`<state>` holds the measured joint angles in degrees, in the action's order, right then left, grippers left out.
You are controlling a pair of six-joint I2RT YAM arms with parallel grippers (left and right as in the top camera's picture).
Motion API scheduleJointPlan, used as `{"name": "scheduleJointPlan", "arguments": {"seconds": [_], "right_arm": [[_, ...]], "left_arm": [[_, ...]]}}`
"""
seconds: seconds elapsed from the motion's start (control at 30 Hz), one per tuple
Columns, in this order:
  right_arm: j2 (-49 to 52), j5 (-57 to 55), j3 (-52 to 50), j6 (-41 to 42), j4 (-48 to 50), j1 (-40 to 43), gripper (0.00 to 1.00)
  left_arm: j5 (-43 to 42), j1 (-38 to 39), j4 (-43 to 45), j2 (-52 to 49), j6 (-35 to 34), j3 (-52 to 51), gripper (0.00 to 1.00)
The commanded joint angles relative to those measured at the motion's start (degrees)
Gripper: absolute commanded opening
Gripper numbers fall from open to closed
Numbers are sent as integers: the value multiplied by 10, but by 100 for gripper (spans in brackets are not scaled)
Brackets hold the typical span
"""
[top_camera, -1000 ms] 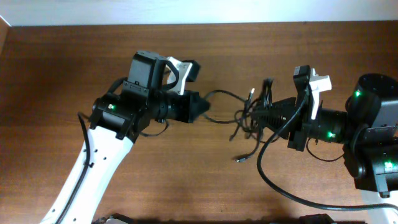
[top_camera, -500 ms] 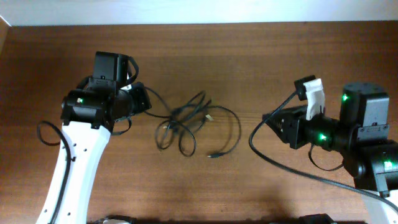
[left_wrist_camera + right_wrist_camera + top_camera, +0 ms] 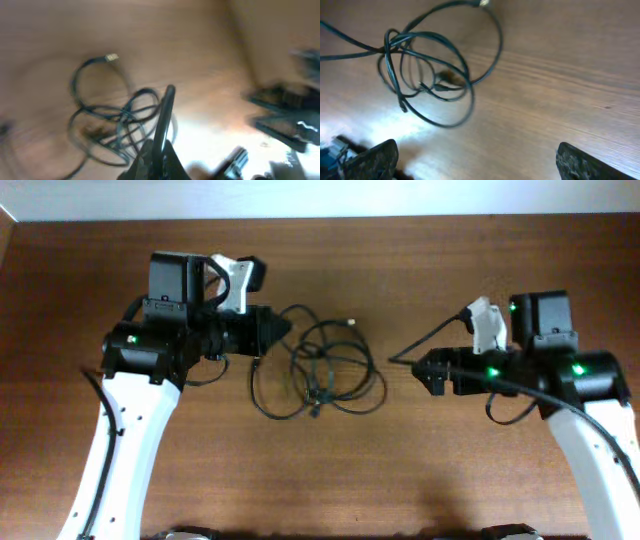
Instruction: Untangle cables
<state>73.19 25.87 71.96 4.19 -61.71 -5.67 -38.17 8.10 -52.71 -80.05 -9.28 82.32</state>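
On the wood-grain table (image 3: 400, 470), thin black cables (image 3: 320, 365) loop tangled, left gripper (image 3: 285, 330) clamped on a strand, right gripper (image 3: 422, 370) spread wide, empty.

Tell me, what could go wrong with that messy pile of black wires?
The cables cross in a tangle mid-pile, so a pull by the shut left gripper could tighten it. The right gripper is open and apart from them, so nothing anchors the pile; it might just slide across the table. The silver plug could snag a loop.
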Motion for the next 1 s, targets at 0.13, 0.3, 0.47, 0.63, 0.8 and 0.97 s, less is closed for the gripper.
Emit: {"name": "scheduleJointPlan", "arguments": {"seconds": [0.13,0.3,0.47,0.63,0.8,0.97], "right_arm": [[54,54,7,-25,23,-1,100],[64,-32,7,-22,40,0,100],[71,-160,2,10,36,1,99],[87,-206,-1,27,32,1,99],[116,-268,-2,45,16,40,99],[117,-221,-2,44,6,151,99]], "left_arm": [[-292,58,144,0,41,2,0],[-346,90,244,0,7,2,0],[-365,74,304,0,-41,3,0],[-418,42,416,1,-122,3,0],[-450,-36,454,3,-173,3,0],[-456,-115,438,3,-177,2,0]]}}
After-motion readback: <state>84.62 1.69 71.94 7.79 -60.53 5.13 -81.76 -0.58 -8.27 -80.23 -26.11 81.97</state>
